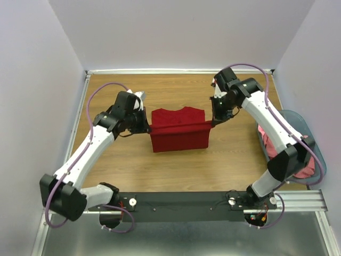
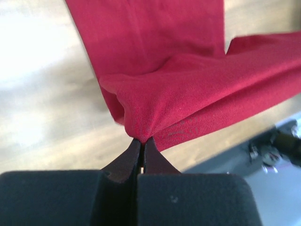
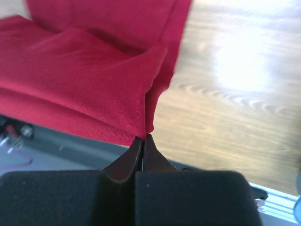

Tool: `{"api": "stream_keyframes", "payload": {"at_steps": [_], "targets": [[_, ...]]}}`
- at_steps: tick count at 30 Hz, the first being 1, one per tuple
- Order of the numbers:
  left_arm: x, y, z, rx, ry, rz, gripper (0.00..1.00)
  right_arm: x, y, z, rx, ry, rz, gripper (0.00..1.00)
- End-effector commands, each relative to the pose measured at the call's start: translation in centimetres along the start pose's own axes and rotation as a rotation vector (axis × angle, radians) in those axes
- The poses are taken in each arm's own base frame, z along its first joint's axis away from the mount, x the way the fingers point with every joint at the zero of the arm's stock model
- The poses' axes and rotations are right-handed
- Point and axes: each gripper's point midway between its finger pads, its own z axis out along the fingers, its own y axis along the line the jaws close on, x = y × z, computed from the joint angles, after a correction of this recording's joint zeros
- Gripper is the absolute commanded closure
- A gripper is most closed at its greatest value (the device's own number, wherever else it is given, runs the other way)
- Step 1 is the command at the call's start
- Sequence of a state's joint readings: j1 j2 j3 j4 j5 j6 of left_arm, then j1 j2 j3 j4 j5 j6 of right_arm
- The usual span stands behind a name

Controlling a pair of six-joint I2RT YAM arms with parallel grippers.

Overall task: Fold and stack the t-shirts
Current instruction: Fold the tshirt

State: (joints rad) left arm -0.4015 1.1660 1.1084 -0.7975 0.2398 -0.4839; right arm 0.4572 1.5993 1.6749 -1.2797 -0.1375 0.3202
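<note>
The dark red t-shirt [image 1: 179, 130] hangs stretched between my two grippers above the middle of the wooden table, its lower part draping down. My left gripper [image 1: 147, 127] is shut on the shirt's left edge; in the left wrist view the gripper [image 2: 142, 140] pinches bunched red cloth [image 2: 188, 94]. My right gripper [image 1: 213, 122] is shut on the shirt's right edge; in the right wrist view the gripper [image 3: 144, 137] clamps a corner of the red cloth [image 3: 89, 75]. Salmon-pink t-shirts [image 1: 269, 141] lie in the basket at the right.
A grey-blue plastic basket [image 1: 308, 133] sits at the table's right edge beside my right arm. A black rail [image 1: 181, 205] runs along the near edge. White walls enclose the table at the left, back and right.
</note>
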Motion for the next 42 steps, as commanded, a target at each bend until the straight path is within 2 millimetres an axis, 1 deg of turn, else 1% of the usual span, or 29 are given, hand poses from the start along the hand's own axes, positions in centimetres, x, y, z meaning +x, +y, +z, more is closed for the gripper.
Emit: {"api": "stream_keyframes", "payload": {"at_steps": [1,2,3,4,6,7,8,9,10,11,12,13,14,16,17,19,22,25,29,30,32,33,34,35,36,37,39,40,42], "targets": [[-3.9,2.1,1.7,-0.115,-0.112,0.053,1.0,-2.8,-3.9,1.9,0.197,-0.057,0.001,0.99],[-4.0,2.5,3.0,-0.123,-0.095,0.044,1.0,-3.2,-4.1,2.5,0.199,-0.062,0.002,0.99],[-4.8,2.3,3.8,-0.109,-0.114,0.046,1.0,-3.6,-4.3,3.2,0.212,-0.062,0.01,0.99],[-5.3,2.7,5.2,-0.111,-0.117,0.041,1.0,-4.3,-4.5,4.5,0.218,-0.063,0.011,1.0],[-5.7,3.2,6.7,-0.118,-0.113,0.032,1.0,-5.0,-5.1,5.7,0.245,-0.072,0.014,1.0],[-5.4,3.9,8.1,-0.134,-0.088,0.021,1.0,-5.8,-5.2,6.1,0.246,-0.091,0.012,0.99],[-5.9,4.0,8.8,-0.127,-0.101,0.015,1.0,-6.1,-5.9,7.2,0.272,-0.078,0.013,1.0],[-6.0,4.2,9.5,-0.126,-0.094,0.013,1.0,-6.9,-6.1,7.6,0.277,-0.097,0.014,0.99],[-6.0,4.3,10.1,-0.124,-0.09,0.011,1.0,-7.1,-6.4,8.2,0.286,-0.093,0.014,0.99],[-6.0,4.8,11.2,-0.128,-0.078,0.006,1.0,-7.5,-7.0,9.0,0.296,-0.087,0.017,0.99],[-5.9,5.0,11.7,-0.131,-0.069,0.003,1.0,-7.8,-7.2,9.5,0.298,-0.085,0.018,0.99],[-6.4,5.1,11.9,-0.134,-0.073,0.003,1.0,-8.4,-7.4,9.9,0.297,-0.095,0.019,0.99],[-6.1,5.6,12.5,-0.143,-0.056,-0.001,1.0,-8.9,-7.4,10.0,0.297,-0.104,0.017,0.99],[-6.2,6.1,12.6,-0.156,-0.055,-0.021,1.0,-9.4,-7.9,11.1,0.305,-0.094,0.009,0.99],[-6.2,6.2,12.4,-0.158,-0.059,-0.028,1.0,-9.9,-7.8,11.0,0.302,-0.102,0.005,0.99],[-6.2,6.2,11.9,-0.162,-0.067,-0.038,1.0,-10.2,-7.6,11.2,0.294,-0.103,-0.001,0.99],[-6.6,5.5,10.2,-0.149,-0.097,-0.046,1.0,-10.4,-7.1,11.2,0.268,-0.106,-0.007,0.99],[-7.2,4.6,7.9,-0.131,-0.14,-0.048,1.0,-10.1,-7.2,10.9,0.27,-0.104,-0.011,0.99],[-6.5,4.3,6.3,-0.135,-0.139,-0.065,1.0,-9.9,-7.8,11.3,0.299,-0.093,-0.018,0.99],[-5.9,4.5,6.3,-0.138,-0.131,-0.077,1.0,-10.0,-7.8,11.5,0.301,-0.093,-0.024,1.0],[-5.5,4.5,6.1,-0.137,-0.136,-0.089,1.0,-10.7,-7.8,11.5,0.301,-0.104,-0.029,0.99],[-5.4,4.7,6.2,-0.141,-0.142,-0.095,1.0,-10.9,-7.8,11.8,0.302,-0.106,-0.032,0.99],[-4.6,5.2,6.7,-0.15,-0.128,-0.111,1.0,-11.3,-7.7,11.9,0.298,-0.115,-0.035,0.99],[-4.3,5.4,7.1,-0.151,-0.119,-0.118,1.0,-11.9,-7.5,11.8,0.293,-0.131,-0.038,0.99],[-4.4,5.4,7.5,-0.141,-0.13,-0.122,1.0,-12.2,-7.4,12.0,0.288,-0.135,-0.04,1.0],[-3.7,5.8,8.3,-0.141,-0.111,-0.133,1.0,-12.4,-7.5,12.4,0.289,-0.134,-0.044,1.0],[-3.9,6.1,9.1,-0.135,-0.12,-0.136,1.0,-12.7,-7.4,13.0,0.286,-0.138,-0.046,0.99],[-4.0,6.2,9.4,-0.137,-0.118,-0.139,1.0,-13.0,-7.6,13.7,0.288,-0.139,-0.051,0.99],[-4.1,6.9,10.3,-0.156,-0.117,-0.15,1.0,-12.9,-7.8,14.5,0.29,-0.129,-0.058,0.99]]}}
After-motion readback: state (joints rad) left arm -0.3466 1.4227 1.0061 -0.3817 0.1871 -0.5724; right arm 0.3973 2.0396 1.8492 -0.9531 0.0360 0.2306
